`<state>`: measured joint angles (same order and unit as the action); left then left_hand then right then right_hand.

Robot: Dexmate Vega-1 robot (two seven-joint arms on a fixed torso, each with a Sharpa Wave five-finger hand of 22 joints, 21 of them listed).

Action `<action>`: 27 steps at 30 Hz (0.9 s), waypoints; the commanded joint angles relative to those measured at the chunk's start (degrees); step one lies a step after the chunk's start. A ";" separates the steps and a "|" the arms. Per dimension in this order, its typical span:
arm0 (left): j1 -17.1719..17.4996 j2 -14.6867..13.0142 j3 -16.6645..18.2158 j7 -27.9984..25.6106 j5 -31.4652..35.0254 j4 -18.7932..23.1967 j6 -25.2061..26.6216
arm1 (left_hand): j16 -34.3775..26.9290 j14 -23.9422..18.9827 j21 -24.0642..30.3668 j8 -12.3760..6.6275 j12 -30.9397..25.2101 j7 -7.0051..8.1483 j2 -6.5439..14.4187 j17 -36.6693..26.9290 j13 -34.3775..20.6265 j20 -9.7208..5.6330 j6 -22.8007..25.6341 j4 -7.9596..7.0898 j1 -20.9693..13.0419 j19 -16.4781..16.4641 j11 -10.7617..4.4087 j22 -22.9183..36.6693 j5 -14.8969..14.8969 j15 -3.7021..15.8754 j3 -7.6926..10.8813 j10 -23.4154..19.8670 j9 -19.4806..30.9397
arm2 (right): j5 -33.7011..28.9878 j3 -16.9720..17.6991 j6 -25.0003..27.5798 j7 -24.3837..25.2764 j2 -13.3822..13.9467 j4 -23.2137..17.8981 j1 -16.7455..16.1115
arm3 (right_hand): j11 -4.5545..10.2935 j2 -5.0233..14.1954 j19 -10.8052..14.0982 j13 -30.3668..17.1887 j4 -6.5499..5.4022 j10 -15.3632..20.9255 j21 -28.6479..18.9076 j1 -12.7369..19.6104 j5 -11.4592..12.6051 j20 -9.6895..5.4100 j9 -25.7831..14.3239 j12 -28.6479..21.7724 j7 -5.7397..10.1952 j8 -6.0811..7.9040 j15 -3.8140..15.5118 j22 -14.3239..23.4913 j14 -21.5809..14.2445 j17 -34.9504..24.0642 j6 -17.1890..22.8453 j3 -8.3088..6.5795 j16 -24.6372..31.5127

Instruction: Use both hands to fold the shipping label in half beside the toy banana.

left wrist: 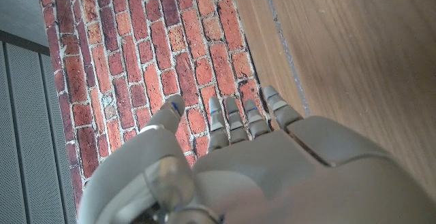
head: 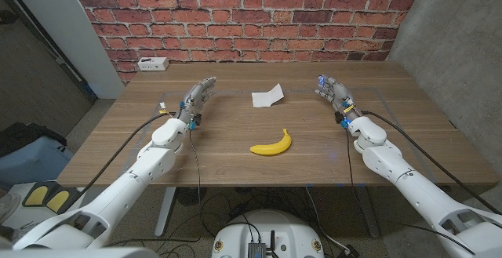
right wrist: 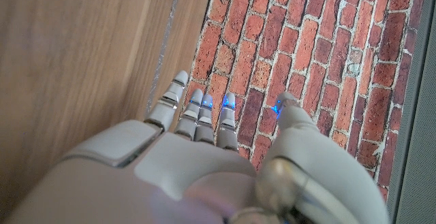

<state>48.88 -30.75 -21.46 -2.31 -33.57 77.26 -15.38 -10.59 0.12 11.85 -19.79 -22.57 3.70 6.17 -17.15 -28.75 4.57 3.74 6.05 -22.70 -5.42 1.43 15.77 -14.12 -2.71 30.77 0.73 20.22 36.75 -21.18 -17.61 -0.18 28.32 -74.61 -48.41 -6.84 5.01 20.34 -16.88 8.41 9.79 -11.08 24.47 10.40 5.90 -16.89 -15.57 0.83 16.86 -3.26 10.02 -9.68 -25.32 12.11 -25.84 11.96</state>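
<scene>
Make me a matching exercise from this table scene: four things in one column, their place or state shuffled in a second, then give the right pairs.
Things:
1. shipping label
2. toy banana
3. left hand
4. white box

Places or states:
A. at the table's far left corner, by the brick wall
B. yellow, nearer the robot than the paper
C. white, mid-table, one corner lifted
D. open, holding nothing, left of the paper

Pairs: 1-C, 2-B, 3-D, 4-A
</scene>
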 commanded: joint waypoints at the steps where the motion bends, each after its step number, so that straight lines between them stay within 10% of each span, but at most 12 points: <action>1: 0.65 -6.18 -2.40 -11.77 14.07 8.47 8.03 | 0.01 1.03 -0.17 2.56 2.09 2.22 0.38 2.02 2.13 -0.79 -2.51 -0.44 1.20 1.13 -0.46 -0.95 0.57 0.07 -0.20 1.06 -2.03 | -0.57 0.58 -2.27 1.81 -0.93 -0.71 -0.99 | 0.11 0.23 -0.73 0.38 -0.18 -0.18 0.26 0.39 0.44 0.37 0.58 0.42 0.61 -0.88 -0.30 0.16 0.66 0.69 -0.90 -0.53 -0.54; 17: -2.78 -9.90 -4.90 -12.03 23.15 10.72 13.75 | 0.18 1.65 -0.64 5.60 5.13 4.15 1.44 5.30 6.10 -2.55 -2.31 -0.62 2.10 4.56 -2.61 -2.55 1.30 2.02 0.03 1.30 -6.10 | -1.74 0.58 -1.81 3.88 -0.29 -2.89 -2.37 | -0.22 0.78 -1.32 0.95 -0.31 0.64 0.24 0.33 0.55 0.13 1.42 0.59 0.15 -1.13 -0.86 0.17 0.66 1.58 0.24 -0.90 -0.73; 27: -6.12 -10.78 -7.48 -10.56 28.21 10.45 16.71 | 0.38 3.30 -0.73 9.04 8.45 0.75 2.83 6.85 10.63 -5.51 -4.92 -2.09 3.96 7.61 -4.23 -3.83 2.85 4.53 -0.14 2.04 -9.54 | -2.26 0.36 -1.81 4.03 -0.37 -2.41 -1.94 | 0.16 0.74 -1.40 1.43 0.03 0.89 0.09 0.65 0.60 -0.09 2.11 0.90 0.18 -1.58 0.81 0.17 0.56 2.51 0.55 -1.13 -0.87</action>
<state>45.77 -40.07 -26.61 -13.91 -10.75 87.45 -1.86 -10.36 2.89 11.23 -11.03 -14.50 4.57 8.92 -10.30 -18.61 -0.82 -0.74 4.54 -19.47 1.38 -2.26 11.97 -11.60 1.41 30.57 2.52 10.89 35.11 -20.62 -19.49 3.28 27.88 -77.02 -50.42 -6.93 5.45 19.23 -15.42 8.37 10.17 -11.08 24.90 10.63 5.94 -14.89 -15.01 1.03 15.44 -2.84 10.01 -9.09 -22.84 12.19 -26.68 11.14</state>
